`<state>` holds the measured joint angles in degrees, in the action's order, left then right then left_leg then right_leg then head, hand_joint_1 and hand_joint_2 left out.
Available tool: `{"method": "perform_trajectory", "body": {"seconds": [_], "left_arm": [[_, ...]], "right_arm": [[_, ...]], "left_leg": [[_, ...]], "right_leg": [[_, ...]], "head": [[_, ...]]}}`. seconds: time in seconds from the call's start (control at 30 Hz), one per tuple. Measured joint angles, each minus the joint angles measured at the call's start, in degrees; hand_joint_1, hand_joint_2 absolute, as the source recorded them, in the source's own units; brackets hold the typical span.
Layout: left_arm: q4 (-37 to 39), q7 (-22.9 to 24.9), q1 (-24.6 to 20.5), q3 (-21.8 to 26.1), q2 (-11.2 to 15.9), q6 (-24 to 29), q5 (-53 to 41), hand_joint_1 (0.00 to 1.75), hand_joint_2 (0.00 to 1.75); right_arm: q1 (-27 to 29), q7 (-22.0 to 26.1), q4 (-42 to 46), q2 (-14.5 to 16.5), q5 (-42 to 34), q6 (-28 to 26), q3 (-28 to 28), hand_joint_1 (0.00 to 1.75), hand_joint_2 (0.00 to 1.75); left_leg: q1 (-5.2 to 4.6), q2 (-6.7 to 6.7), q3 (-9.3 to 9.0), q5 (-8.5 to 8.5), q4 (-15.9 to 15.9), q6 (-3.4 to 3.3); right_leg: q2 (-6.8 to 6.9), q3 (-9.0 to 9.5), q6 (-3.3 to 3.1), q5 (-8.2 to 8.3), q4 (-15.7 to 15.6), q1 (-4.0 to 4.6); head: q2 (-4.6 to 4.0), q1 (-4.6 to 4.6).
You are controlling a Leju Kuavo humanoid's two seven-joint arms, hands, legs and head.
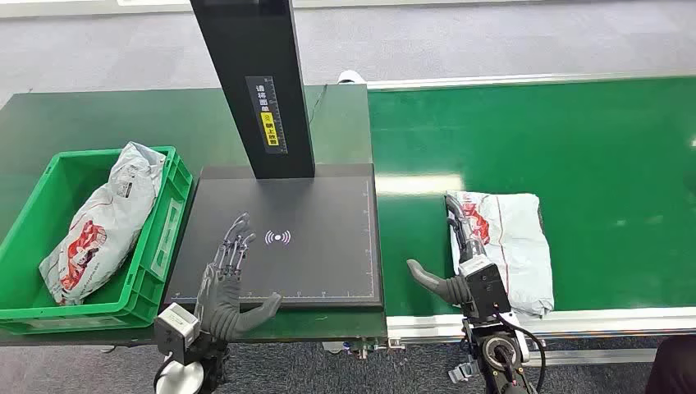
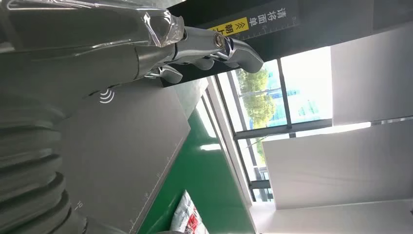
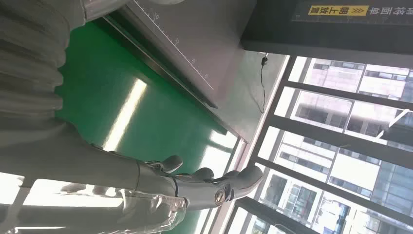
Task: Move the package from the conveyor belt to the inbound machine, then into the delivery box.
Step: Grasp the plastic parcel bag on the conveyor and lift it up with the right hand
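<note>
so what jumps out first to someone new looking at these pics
A white package lies on the green belt, with the right robot hand above its left edge. The left robot hand hovers open over the black scanner plate, and a second package lies in the green crate.

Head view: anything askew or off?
Nothing damaged or spilled. The package lies flat on the belt beside the right hand. A second bag lies slantwise in the green bin. Left hand hovers open over the scanner plate.
</note>
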<state>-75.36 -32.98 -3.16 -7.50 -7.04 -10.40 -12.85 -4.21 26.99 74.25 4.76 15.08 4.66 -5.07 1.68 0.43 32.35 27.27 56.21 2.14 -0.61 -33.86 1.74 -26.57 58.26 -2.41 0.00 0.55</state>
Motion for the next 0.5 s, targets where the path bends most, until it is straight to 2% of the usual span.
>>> {"method": "perform_trajectory", "body": {"seconds": [0.27, 0.5], "left_arm": [[0.0, 0.0, 0.0, 0.0, 0.0, 0.0, 0.0, 0.00, 1.75], [-0.7, 0.0, 0.8, 0.1, 0.0, 0.2, 0.0, 0.00, 1.75]], "right_arm": [[-0.4, -0.2, -0.3, 0.0, 0.4, -0.6, 0.0, 0.00, 1.75], [-0.5, -2.7, -0.4, -0.8, 4.3, -5.8, 1.2, 0.00, 1.75]], "left_leg": [[0.00, 0.00, 0.00, 0.00, 0.0, 0.00], [0.00, 0.00, 0.00, 0.00, 0.0, 0.00]], "right_leg": [[0.00, 0.00, 0.00, 0.00, 0.0, 0.00], [0.00, -0.01, 0.00, 0.00, 0.0, 0.00]], "head": [[0.00, 0.00], [0.00, -0.01]]}}
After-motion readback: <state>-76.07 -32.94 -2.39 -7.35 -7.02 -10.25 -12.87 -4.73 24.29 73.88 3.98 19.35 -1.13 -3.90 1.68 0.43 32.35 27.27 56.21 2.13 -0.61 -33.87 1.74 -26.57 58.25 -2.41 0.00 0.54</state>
